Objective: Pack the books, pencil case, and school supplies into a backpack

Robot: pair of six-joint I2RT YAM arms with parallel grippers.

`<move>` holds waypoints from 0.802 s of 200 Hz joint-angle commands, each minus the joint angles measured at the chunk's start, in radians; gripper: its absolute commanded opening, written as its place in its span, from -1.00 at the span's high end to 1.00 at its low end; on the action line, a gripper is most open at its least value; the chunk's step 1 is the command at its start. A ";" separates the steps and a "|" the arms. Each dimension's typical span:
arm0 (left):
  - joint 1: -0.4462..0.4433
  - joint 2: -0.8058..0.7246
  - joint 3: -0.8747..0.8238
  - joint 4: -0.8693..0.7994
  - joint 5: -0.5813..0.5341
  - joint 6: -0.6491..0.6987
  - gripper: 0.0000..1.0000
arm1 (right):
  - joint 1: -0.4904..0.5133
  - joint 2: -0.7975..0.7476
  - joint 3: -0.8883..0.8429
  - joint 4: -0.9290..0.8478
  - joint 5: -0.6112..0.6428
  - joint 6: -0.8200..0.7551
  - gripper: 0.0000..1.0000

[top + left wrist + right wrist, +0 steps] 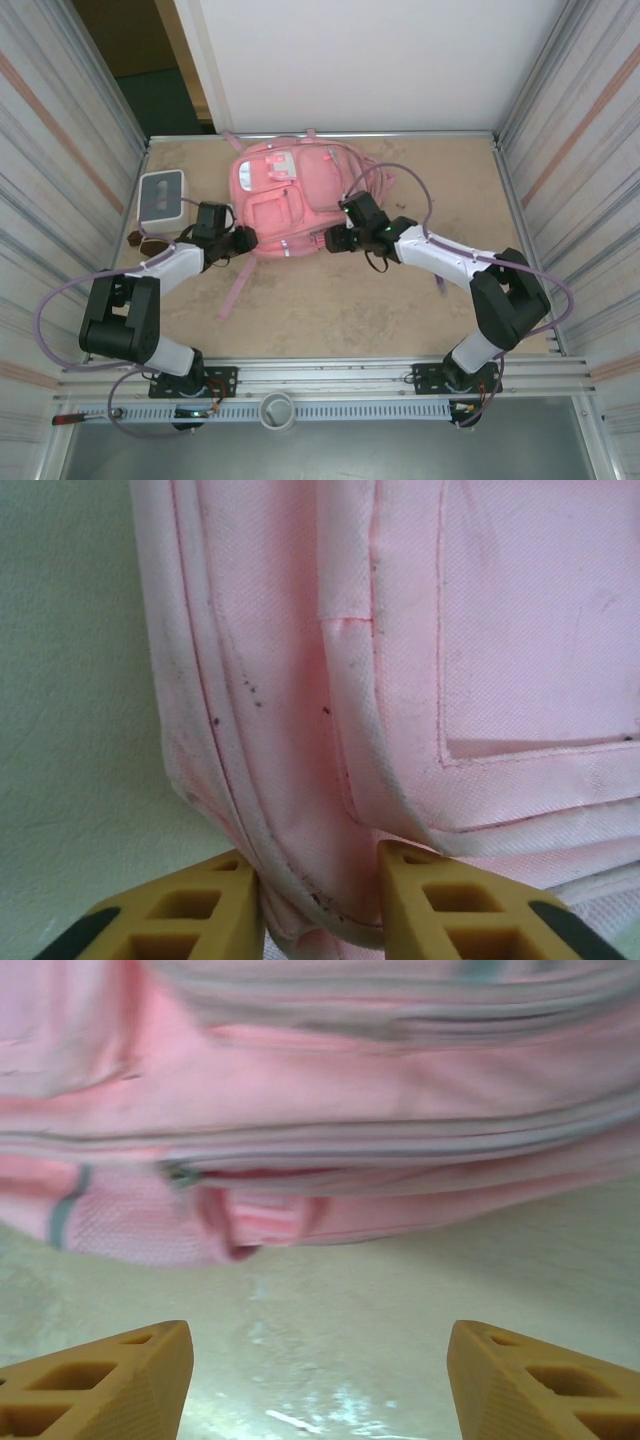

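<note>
The pink backpack point(285, 195) lies flat at the back middle of the table, front pockets up. My left gripper point(245, 240) is at its lower left corner, and in the left wrist view the yellow fingers point(430, 905) pinch a fold of the backpack point(480, 630) corner fabric between them. My right gripper point(330, 240) is at the lower right side, open, just short of the backpack's point(350, 1090) side seam with bare table between its fingers point(540, 1375). A zipper end point(180, 1172) shows on that side. The books, pencil case and school supplies are out of view.
A white box with a grey top point(162, 197) stands left of the backpack, with small dark brown lumps point(140, 240) in front of it. A pink strap point(237, 285) trails toward the near edge. Pale striped walls close in both sides.
</note>
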 commanded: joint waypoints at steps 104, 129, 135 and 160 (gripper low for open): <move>-0.005 -0.025 -0.018 0.050 0.106 0.027 0.79 | 0.180 0.309 0.213 0.002 0.407 0.118 -0.03; -0.006 -0.022 -0.022 0.056 0.109 0.024 0.79 | 0.191 0.363 0.260 -0.022 0.446 0.126 0.05; -0.005 -0.021 -0.025 0.059 0.110 0.025 0.79 | 0.194 0.374 0.276 -0.038 0.460 0.132 0.06; -0.005 -0.018 -0.025 0.065 0.117 0.024 0.79 | 0.203 0.421 0.329 -0.100 0.531 0.150 0.15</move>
